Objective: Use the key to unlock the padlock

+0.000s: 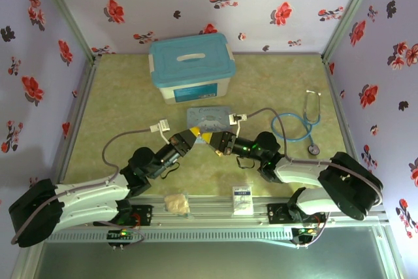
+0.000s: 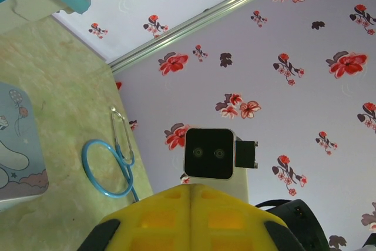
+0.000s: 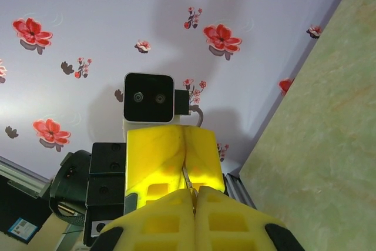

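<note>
Yellow left pincer [image 2: 191, 189] and right pincer [image 3: 194, 192] both pressed together, tip to tip above tabletop [image 1: 130, 96], thin grey metal sliver [image 3: 185, 177] between tips, key or shackle untellable

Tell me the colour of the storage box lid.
Teal blue; the lid shows best in the top external view.

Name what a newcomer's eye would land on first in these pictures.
The left gripper and right gripper meet nose to nose at mid-table, both shut, yellow tips close together beside the pale blue tin. Behind stands a teal-lidded box; a blue stethoscope lies to the right.
</note>
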